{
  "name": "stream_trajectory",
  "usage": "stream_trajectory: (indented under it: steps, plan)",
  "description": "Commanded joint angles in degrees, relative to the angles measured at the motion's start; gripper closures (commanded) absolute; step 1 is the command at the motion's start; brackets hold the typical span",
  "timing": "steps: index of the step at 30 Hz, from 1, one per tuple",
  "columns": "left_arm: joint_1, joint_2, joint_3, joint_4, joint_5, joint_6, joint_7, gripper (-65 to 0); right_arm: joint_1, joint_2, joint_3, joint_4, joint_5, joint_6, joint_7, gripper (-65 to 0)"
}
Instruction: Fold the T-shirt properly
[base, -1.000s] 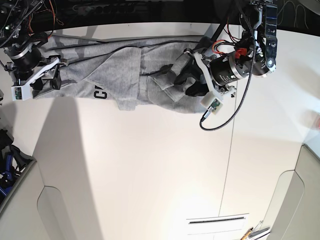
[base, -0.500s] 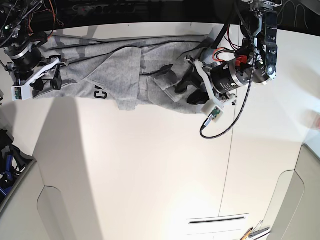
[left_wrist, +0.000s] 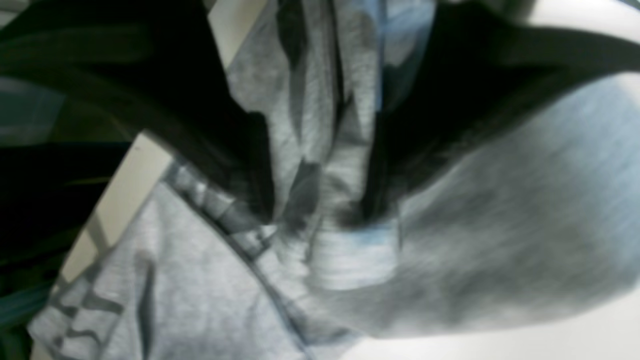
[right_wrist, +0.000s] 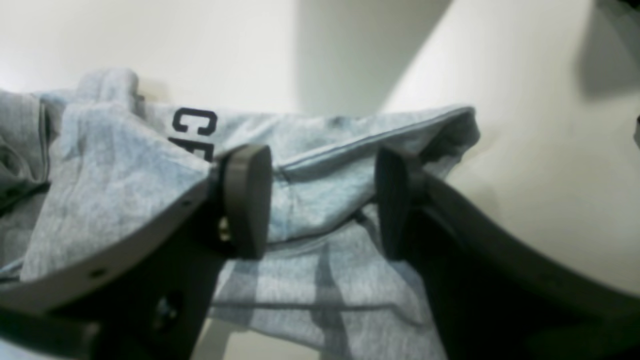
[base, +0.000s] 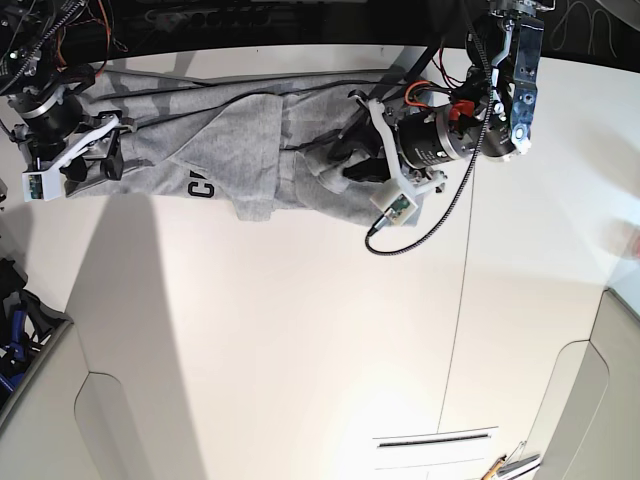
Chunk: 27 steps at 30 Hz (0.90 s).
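the wide white tabletop (base: 300, 340) fills most of the base view, a thin seam running down its right half. stretched along the upper edge of the frame lies the large heather-grey short-sleeved cotton t-shirt (base: 240, 140), rumpled and bunched, one flap folded down near the middle with black block lettering (base: 200, 187) peeking out at its lower left edge. in the right wrist view that same lettering (right_wrist: 192, 132) shows on a fold in the upper left, and the cloth (right_wrist: 320, 200) runs below and between the fingers.

upper right of the base view, the left arm's claw (base: 358, 160) is dug into the shirt's right end. up close in the left wrist view, blurred, a gathered ridge of grey cloth (left_wrist: 320, 150) sits between the two dark fingers (left_wrist: 240, 150), still apart, so the left claw (left_wrist: 320, 210) is only closing on the shirt.

upper left of the base view, the right arm's claw (base: 95, 160) sits at the shirt's left end. its wrist view shows the pads (right_wrist: 247, 200) spread apart, right claw (right_wrist: 320, 202) gaping with a hemmed edge lying in the gap.
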Motion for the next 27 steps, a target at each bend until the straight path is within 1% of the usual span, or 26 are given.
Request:
stream_trajectory:
  steps: [1, 2, 4, 9, 11, 15, 17, 18, 20, 21, 22, 27]
  plan:
    - [-0.5, -0.1, 0.6, 0.9, -1.2, -0.3, -1.0, -8.0, 0.1, 0.5, 0.3, 1.0, 0.7, 0.2, 1.5, -32.8]
    - [-0.5, -0.1, 1.2, 0.9, -1.6, -0.3, -1.0, -0.1, 0.1, 0.5, 0.3, 1.0, 0.7, 0.2, 1.5, -32.8]
    - [-0.5, -0.1, 2.0, 1.4, -3.6, -0.3, 0.2, 0.0, 0.1, 0.5, 0.3, 1.0, 0.7, 0.2, 1.5, -32.8]
    - [-0.2, -0.1, 3.1, 4.5, -11.6, -0.3, 8.3, 0.0, 0.1, 0.5, 0.3, 1.0, 0.7, 0.2, 1.5, -32.7]
    - [0.5, -0.1, 3.2, 4.7, -13.6, -0.3, 9.3, 0.0, 0.1, 0.5, 0.3, 1.0, 0.7, 0.2, 1.5, -32.8]
    - [2.5, -0.1, 3.3, 4.7, -15.6, -0.3, 9.6, 0.0, 0.1, 0.5, 0.3, 1.0, 0.7, 0.2, 1.5, -32.8]
    - [3.0, -0.2, 3.3, 4.7, -17.7, -0.3, 11.0, 0.0, 0.1, 0.5, 0.3, 1.0, 0.7, 0.2, 1.5, -32.7]
    - [3.1, -0.2, 3.3, 4.7, -18.9, -0.3, 12.0, -3.4, 0.1, 0.5, 0.3, 1.0, 0.7, 0.2, 1.5, -32.8]
    - [3.2, -0.2, 3.3, 4.7, -20.6, -0.3, 12.9, -18.4, 0.1, 0.5, 0.3, 1.0, 0.7, 0.2, 1.5, -32.8]
    - [3.1, -0.2, 3.3, 4.7, -20.8, -0.3, 12.8, -23.4, 0.1, 0.5, 0.3, 1.0, 0.7, 0.2, 1.5, -32.8]
    - [3.1, -0.2, 3.3, 4.8, -21.4, -0.3, 12.5, -25.4, 0.1, 0.5, 0.3, 1.0, 0.7, 0.2, 1.5, -32.8]
    - [3.1, -0.2, 3.3, 7.1, -25.8, -0.3, 12.3, -25.5, 0.1, 0.5, 0.3, 1.0, 0.2, 0.2, 1.5, -32.8]
